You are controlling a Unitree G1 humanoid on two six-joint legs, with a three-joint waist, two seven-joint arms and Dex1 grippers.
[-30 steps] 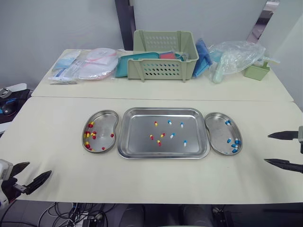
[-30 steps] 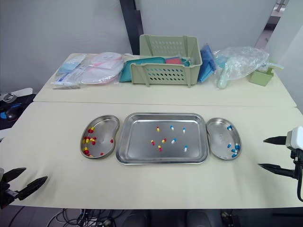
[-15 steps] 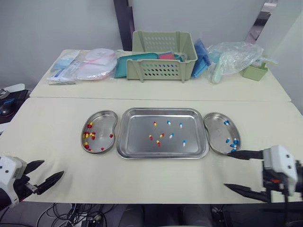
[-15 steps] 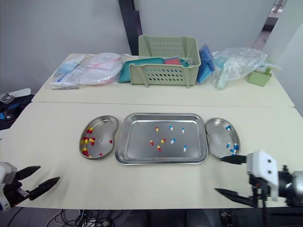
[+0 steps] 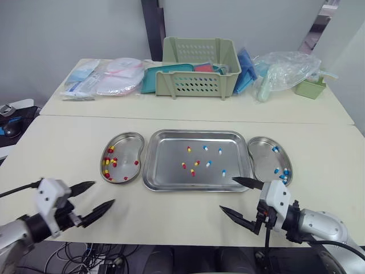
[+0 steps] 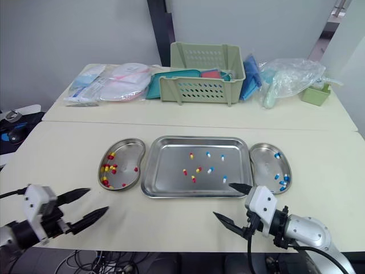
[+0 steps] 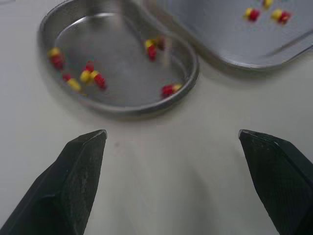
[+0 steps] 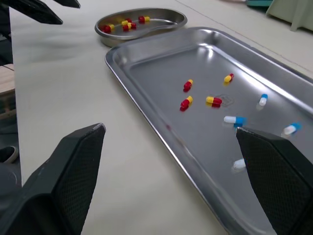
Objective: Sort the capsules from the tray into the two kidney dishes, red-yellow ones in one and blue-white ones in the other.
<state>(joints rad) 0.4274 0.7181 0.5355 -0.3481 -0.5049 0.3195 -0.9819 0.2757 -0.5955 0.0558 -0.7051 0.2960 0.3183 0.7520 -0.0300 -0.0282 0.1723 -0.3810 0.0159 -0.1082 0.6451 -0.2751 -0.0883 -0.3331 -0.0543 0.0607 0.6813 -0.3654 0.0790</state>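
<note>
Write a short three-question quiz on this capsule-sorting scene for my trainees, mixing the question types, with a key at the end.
1. True or false: the tray has already been emptied of capsules.
2. Multiple choice: the kidney dish holding red-yellow capsules sits on which side of the tray? A) the robot's left, B) the robot's right, C) behind it, toward the far table.
3. Short answer: how many blue-white capsules lie in the tray?

Key
1. False: both colours lie in it.
2. A
3. Four
</note>
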